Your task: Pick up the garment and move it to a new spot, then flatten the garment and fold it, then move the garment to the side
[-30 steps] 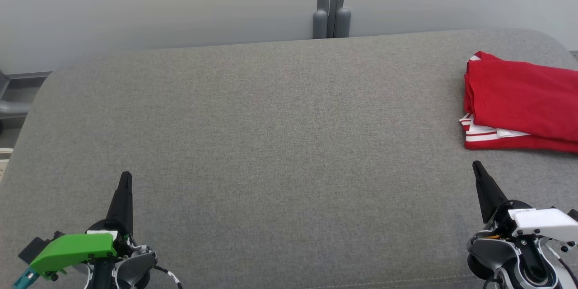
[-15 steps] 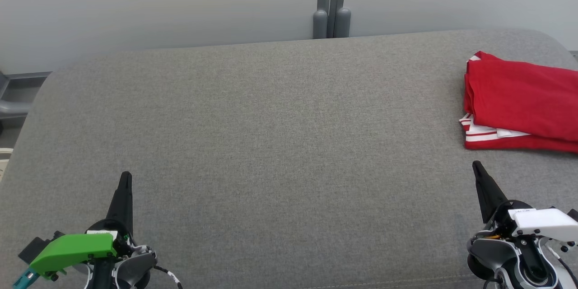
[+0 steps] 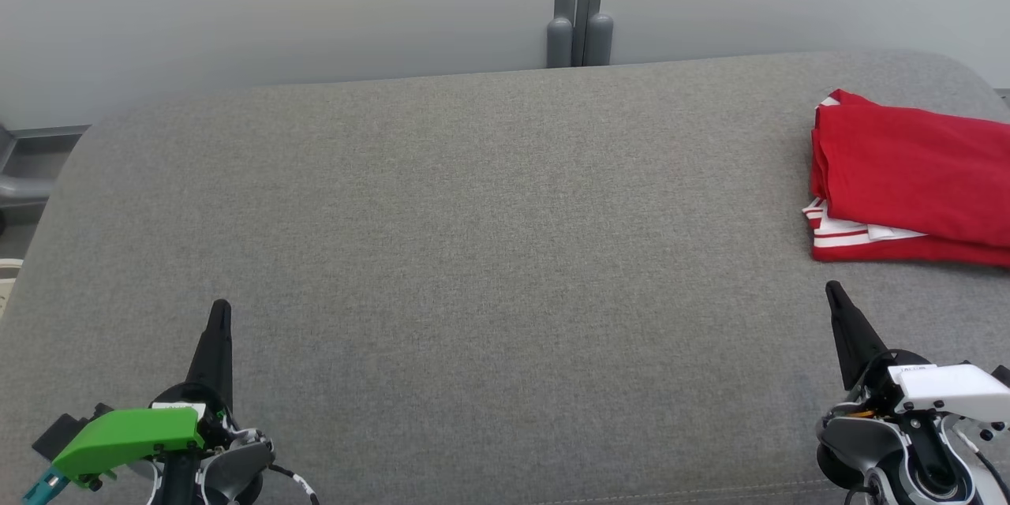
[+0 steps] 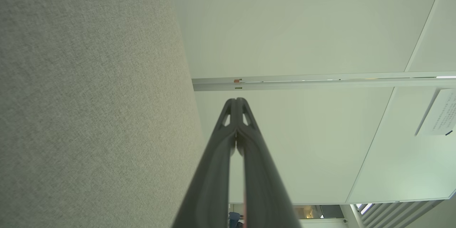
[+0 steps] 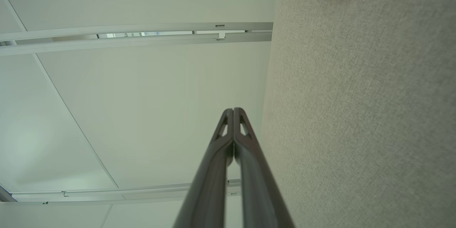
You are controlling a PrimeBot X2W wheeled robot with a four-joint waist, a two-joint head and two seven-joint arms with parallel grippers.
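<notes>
Folded red garment (image 3: 915,173), likely striped-trim jersey, at 3 o'clock on grey cushion (image 3: 505,252). Both pinched closed, empty: left gripper (image 3: 222,308) 7 o'clock, right gripper (image 3: 831,289) 5 o'clock.

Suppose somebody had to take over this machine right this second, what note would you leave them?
The left hand is shut and empty, low at the left over the grey surface.
The right hand is shut and empty, low at the right, apart from the garment.
The garment, red with white stripes, lies folded at the surface's right edge.
Done, it seems: folding and moving aside.
Left: probably nothing; check the fold.
</notes>
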